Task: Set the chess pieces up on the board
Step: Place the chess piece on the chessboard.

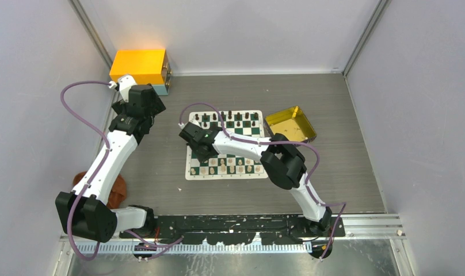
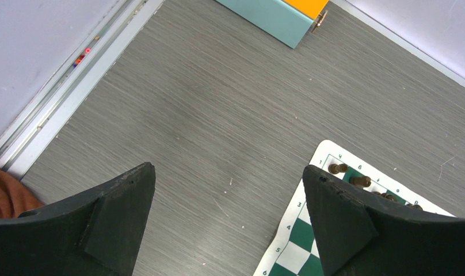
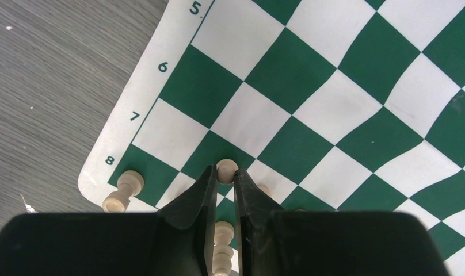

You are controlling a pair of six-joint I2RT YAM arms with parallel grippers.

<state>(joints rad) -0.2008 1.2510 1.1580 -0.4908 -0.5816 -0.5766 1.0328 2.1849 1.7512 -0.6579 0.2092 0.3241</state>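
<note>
Right wrist view only: the right gripper (image 3: 224,172) is seen closed narrowly on one pale piece (image 3: 227,167), on the board (image 3: 288,69) near its row-8 edge. In the top view this grip is masked by the arm. Four pale pieces are counted there, some partly hidden by the fingers. In the left wrist view the left gripper (image 2: 229,169) is spread wide above the bare table (image 2: 207,103); two dark pieces (image 2: 336,168) are clearly seen. One gold tray (image 1: 290,123) is noted beside the board and one orange box (image 1: 139,66) at the far-left corner.

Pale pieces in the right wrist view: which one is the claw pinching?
The pale piece wedged between the black fingertips of the right gripper; the corner piece beside the 8 stands untouched.
</note>
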